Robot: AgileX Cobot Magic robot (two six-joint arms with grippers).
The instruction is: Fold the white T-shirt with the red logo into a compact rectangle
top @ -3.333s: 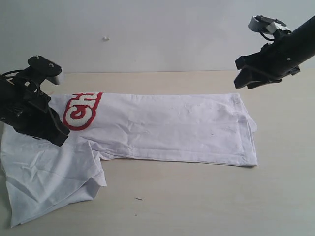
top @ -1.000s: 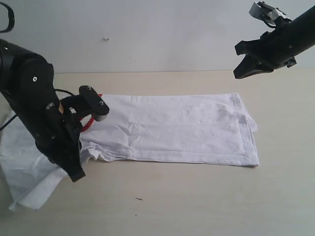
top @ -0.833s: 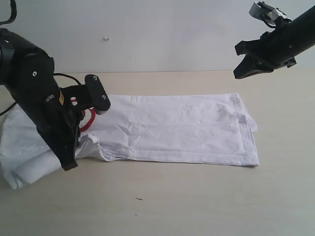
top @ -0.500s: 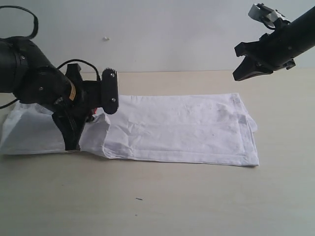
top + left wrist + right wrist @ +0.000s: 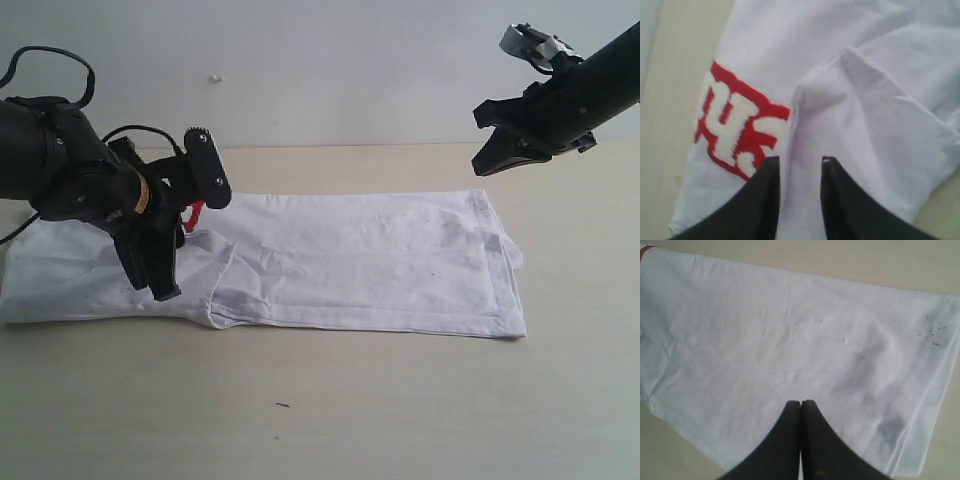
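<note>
We see the white T-shirt (image 5: 370, 260) folded into a long band mid-frame on the bench (image 5: 400, 400); crosswise folds remain, we judge. Left jaws slightly spread beside the red logo (image 5: 735, 125), right jaws pressed together, upper right

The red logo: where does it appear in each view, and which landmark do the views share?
Exterior view: red logo, a small sliver on the left part of the white T-shirt, mostly hidden.
Left wrist view: red logo, large, beside the left gripper.
Right wrist view: perhaps the thin red strip at the cloth's far corner.
Shared landmark: the white T-shirt.
</note>
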